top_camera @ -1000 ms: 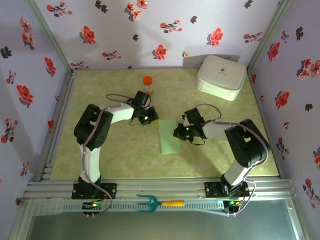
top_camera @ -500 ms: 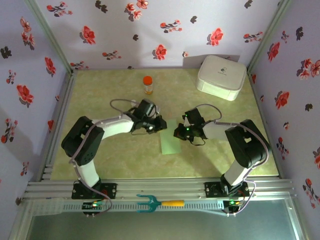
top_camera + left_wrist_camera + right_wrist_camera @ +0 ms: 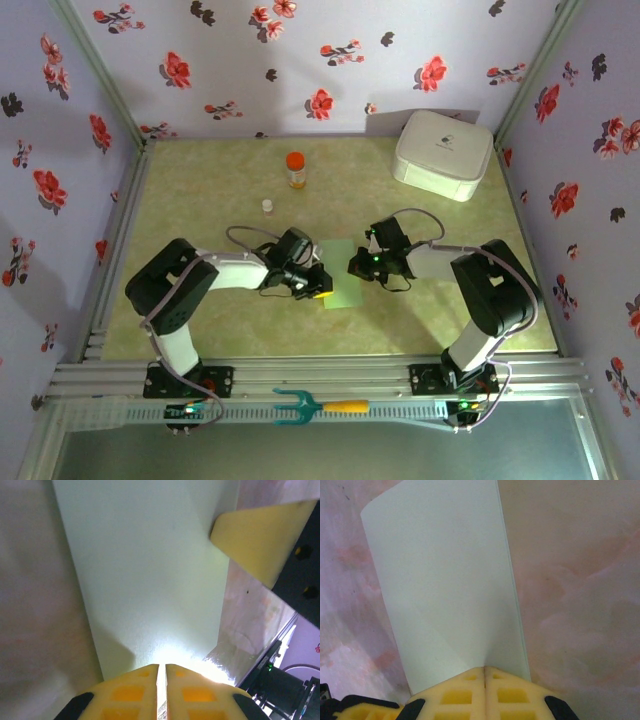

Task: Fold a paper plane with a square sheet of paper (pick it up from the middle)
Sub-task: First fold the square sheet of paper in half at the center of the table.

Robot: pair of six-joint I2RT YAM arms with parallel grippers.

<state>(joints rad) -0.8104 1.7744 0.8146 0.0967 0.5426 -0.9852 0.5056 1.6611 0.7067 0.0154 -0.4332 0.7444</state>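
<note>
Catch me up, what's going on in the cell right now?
Both arms are working the square sheet of paper, which lies mid-table folded into a narrow strip. The left fingers are slightly open at its near left corner, and the right fingers are shut at its right edge. Whether they pinch the paper or just press it flat isn't clear. It has no plane shape yet.
</note>
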